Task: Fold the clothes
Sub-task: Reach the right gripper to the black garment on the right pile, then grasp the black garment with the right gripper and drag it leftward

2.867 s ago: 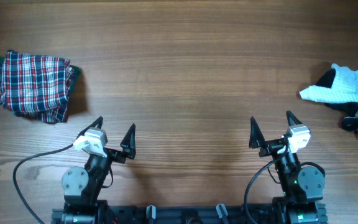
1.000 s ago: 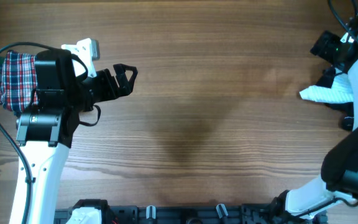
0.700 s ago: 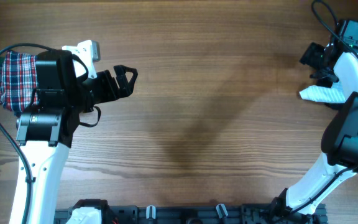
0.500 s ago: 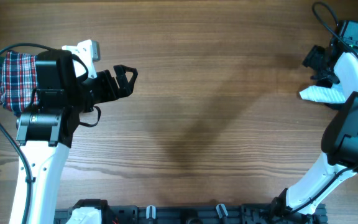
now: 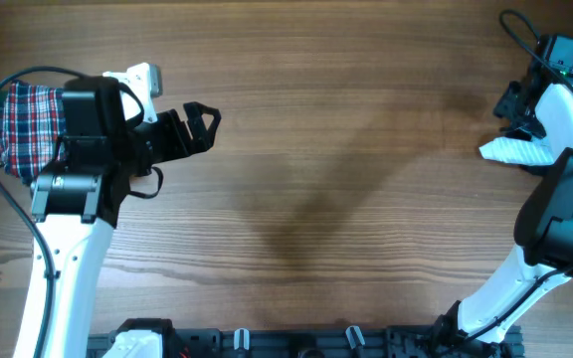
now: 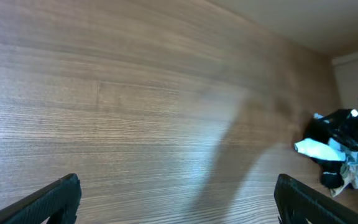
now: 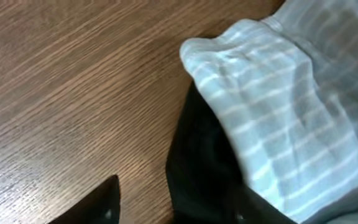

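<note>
Wood-grain table [image 5: 346,149] holds the pile at its right edge, where the right gripper [image 5: 513,102], jaws apart, has edged onto the striped garment [image 7: 272,124] over a black garment [image 7: 197,162], a pinch likely next; the left gripper [image 5: 203,117] idles, jaws spread, beside the plaid cloth [image 5: 23,124].

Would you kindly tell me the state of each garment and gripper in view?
plaid shirt: roughly folded, partly hidden
striped garment: crumpled, lying over the black garment
black garment: crumpled, mostly covered
left gripper: open, empty
right gripper: open, at the striped garment's edge
</note>
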